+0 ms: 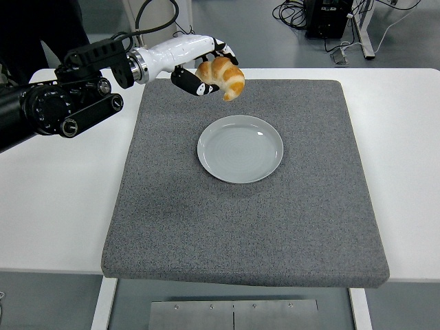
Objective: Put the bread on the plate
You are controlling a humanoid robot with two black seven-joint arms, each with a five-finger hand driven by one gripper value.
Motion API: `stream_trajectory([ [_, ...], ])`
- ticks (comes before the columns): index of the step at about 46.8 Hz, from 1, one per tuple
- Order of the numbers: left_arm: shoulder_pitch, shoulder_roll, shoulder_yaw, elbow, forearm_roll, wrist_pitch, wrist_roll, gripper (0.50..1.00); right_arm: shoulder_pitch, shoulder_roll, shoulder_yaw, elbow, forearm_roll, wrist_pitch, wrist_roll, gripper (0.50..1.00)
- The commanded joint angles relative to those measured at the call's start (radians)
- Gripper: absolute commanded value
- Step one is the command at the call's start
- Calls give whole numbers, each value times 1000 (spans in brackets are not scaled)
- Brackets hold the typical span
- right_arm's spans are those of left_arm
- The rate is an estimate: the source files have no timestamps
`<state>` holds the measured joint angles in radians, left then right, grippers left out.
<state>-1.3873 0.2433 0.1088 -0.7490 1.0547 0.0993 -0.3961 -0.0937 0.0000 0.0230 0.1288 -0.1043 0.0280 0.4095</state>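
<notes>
Head view shows you the left hand (206, 69) gripping the bread (221, 75) above the mat's (240, 220) far edge, beyond the plate (240, 148). Its long axis runs upper-left to lower-right, lower tip pointing down toward the plate. Mat lies on a white table (55, 185); cables (295, 10) cross the floor behind.

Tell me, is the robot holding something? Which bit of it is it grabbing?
Yes. The left hand holds a croissant by its upper left end, with the other tip hanging free in the air beyond the plate.
</notes>
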Motion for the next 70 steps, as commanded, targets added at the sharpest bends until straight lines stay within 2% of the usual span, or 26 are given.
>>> stream_trajectory([
  [1, 2, -25, 0, 0, 4, 2, 3, 577, 0, 0, 0, 0, 0, 0, 0, 1000],
  [21, 16, -91, 6, 2, 50, 14, 8, 578, 0, 0, 0, 0, 0, 1, 0, 1000],
  [45, 76, -104, 43, 16, 79, 60, 6, 581, -1, 0, 0, 0, 0, 0, 0, 1000],
  [62, 114, -105, 49, 22, 80, 63, 8, 583, 0, 0, 0, 0, 0, 0, 0, 1000],
  [70, 129, -130, 88, 56, 90, 89, 6, 584, 0, 0, 0, 0, 0, 1, 0, 1000],
])
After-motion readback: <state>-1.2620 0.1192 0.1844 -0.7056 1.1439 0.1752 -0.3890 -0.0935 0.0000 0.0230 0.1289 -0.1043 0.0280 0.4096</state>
